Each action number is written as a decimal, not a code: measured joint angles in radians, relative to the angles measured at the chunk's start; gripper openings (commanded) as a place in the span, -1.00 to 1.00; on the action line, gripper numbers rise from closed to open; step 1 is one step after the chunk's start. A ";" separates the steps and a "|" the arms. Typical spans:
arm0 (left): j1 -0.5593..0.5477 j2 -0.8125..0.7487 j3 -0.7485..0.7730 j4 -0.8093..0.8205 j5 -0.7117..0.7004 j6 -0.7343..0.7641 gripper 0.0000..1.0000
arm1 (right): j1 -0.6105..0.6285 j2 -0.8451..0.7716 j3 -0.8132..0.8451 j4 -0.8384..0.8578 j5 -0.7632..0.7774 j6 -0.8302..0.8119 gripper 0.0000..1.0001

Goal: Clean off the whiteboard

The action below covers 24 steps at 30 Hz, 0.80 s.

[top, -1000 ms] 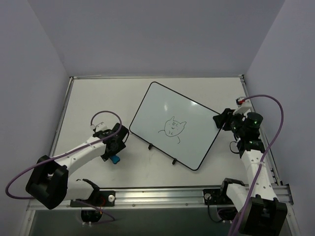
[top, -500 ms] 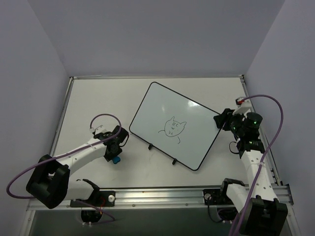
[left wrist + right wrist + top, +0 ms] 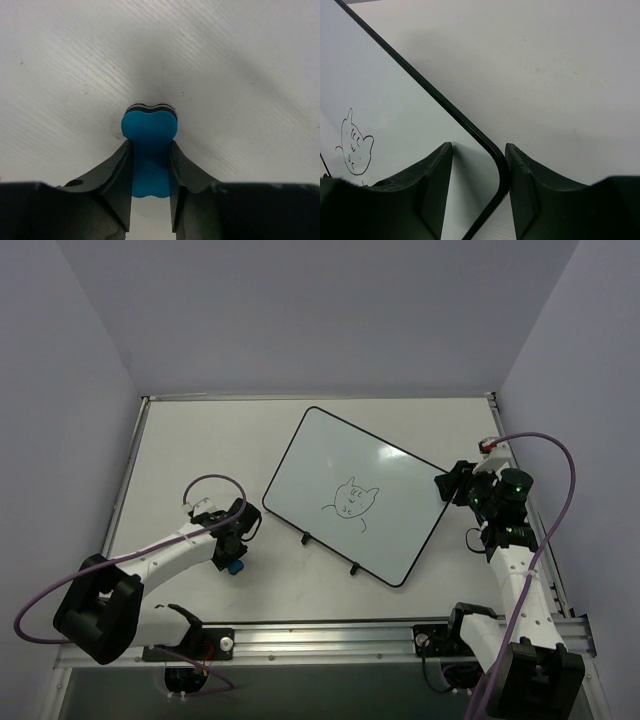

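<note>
Whiteboard (image 3: 345, 455), glossy white with thin black rim, looked stiff, light, slippery (right hand (image 3: 478, 148) pinched its corner); left hand (image 3: 150, 145) clamped small blue eraser block (image 3: 149, 128).

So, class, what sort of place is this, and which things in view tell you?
Probably a robotics lab test cell: the left arm and right arm are bolted at the edge of a white table, blank walls close it in, and a whiteboard and blue eraser serve as props.
</note>
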 measured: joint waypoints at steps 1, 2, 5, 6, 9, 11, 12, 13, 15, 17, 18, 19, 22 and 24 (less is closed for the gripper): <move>0.000 0.000 0.000 0.002 0.000 0.000 -0.76 | 0.000 0.000 0.000 0.000 0.000 0.000 -0.18; 0.000 -0.001 0.000 0.004 0.000 -0.003 -0.92 | 0.000 0.000 0.000 0.000 0.000 0.000 -0.18; -0.008 -0.012 0.002 0.007 -0.006 0.005 -0.95 | 0.001 0.000 0.001 -0.002 0.003 0.000 -0.17; -0.014 -0.016 0.003 0.003 -0.009 0.009 -0.95 | 0.002 0.000 0.001 -0.002 0.005 -0.001 -0.17; -0.052 -0.049 0.029 -0.005 -0.025 0.058 -0.95 | 0.008 -0.006 0.002 -0.005 0.012 -0.004 -0.17; -0.093 -0.096 0.067 0.009 -0.031 0.130 -0.95 | 0.012 -0.013 0.003 -0.011 0.019 -0.008 -0.17; -0.115 -0.123 0.088 0.039 -0.034 0.177 -0.95 | 0.014 -0.016 0.003 -0.013 0.022 -0.010 -0.17; -0.142 -0.156 0.112 0.089 -0.032 0.234 -0.95 | 0.015 -0.019 0.003 -0.016 0.024 -0.012 -0.17; -0.179 -0.195 0.142 0.211 -0.014 0.348 -0.95 | 0.018 -0.022 0.003 -0.018 0.030 -0.016 -0.17; -0.201 -0.202 0.163 0.341 0.021 0.461 -0.95 | 0.019 -0.023 0.003 -0.018 0.032 -0.016 -0.17; -0.212 -0.194 0.169 0.410 0.041 0.516 -0.95 | 0.020 -0.023 0.003 -0.018 0.033 -0.017 -0.17; -0.221 -0.181 0.172 0.479 0.057 0.565 -0.95 | 0.021 -0.023 0.003 -0.018 0.034 -0.018 -0.17; -0.251 -0.116 0.172 0.679 0.087 0.694 -0.95 | 0.026 -0.024 0.003 -0.018 0.043 -0.019 -0.17; -0.264 -0.048 0.172 0.808 0.108 0.757 -0.95 | 0.030 -0.030 0.003 -0.024 0.050 -0.021 -0.17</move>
